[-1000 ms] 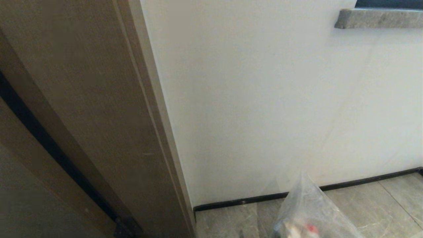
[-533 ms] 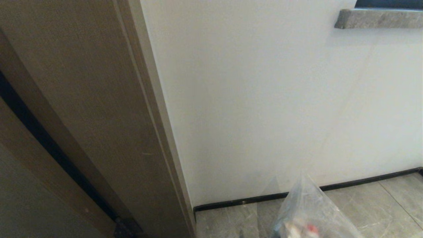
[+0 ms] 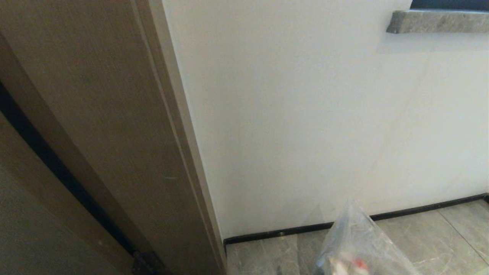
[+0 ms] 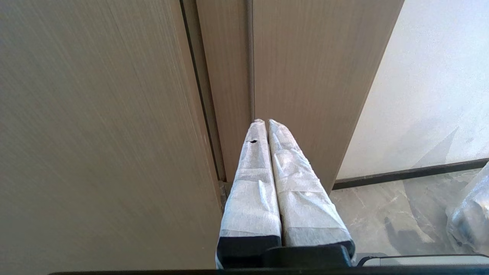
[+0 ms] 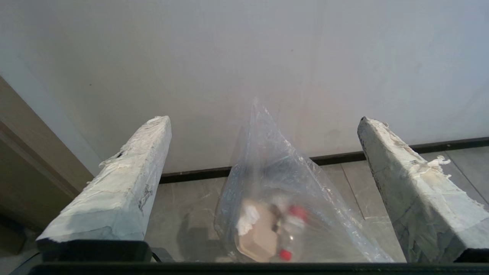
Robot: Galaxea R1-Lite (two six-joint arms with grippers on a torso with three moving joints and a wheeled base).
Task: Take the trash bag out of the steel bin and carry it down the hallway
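Right gripper fingers spread above trash bag; left gripper fingers pressed together.

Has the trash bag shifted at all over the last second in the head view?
No. The trash bag keeps its place on the hallway floor: its peak meets the black skirting at the same spot as before.

A plain white wall fills most of the head view. At nine o'clock stands a brown wood-grain door frame with a dark gap. Black skirting meets grey marbled floor tiles at five o'clock. A grey stone ledge juts out at one o'clock.
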